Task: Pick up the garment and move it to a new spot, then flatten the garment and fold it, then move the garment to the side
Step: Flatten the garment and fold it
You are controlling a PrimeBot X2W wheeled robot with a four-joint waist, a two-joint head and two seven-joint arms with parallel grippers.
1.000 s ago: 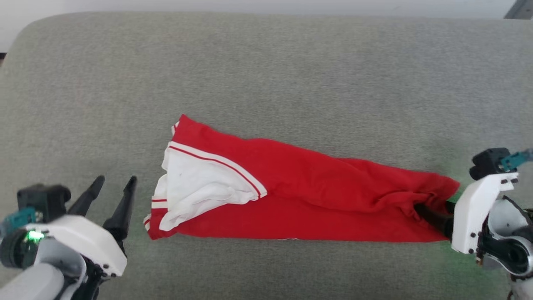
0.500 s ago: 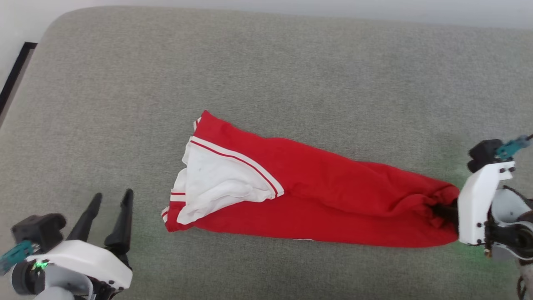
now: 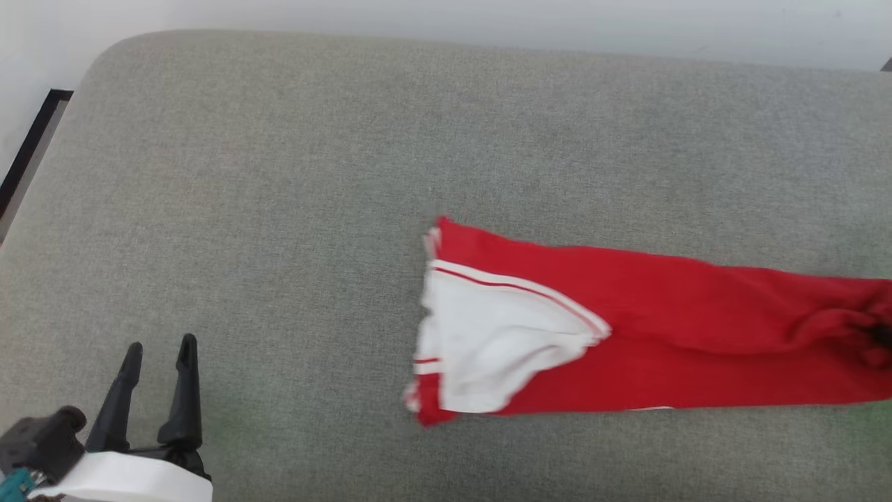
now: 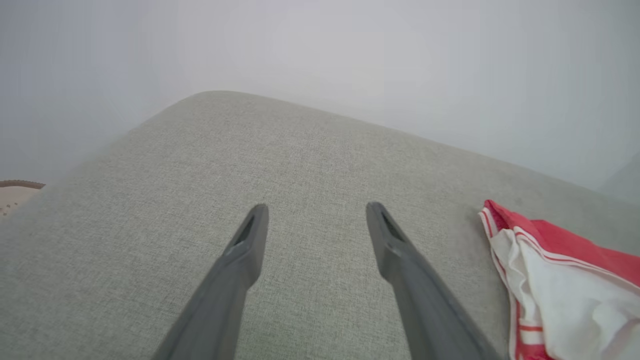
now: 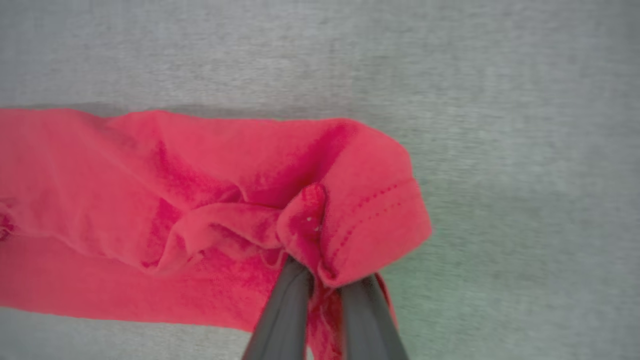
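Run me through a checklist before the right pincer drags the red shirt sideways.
1. Right pincer shut on the garment at its red end: ok.
2. Enough cloth in the grip: cannot tell; its fingers end inside bunched fabric.
3. Left pincer open, holding nothing: ok.
4. Left pincer apart from the white sleeve: ok.
5. Garment lying flat: not ok; wrinkled and gathered near the grip.
6. Free cushion to the right: cannot tell; the garment runs off the head view's right edge.
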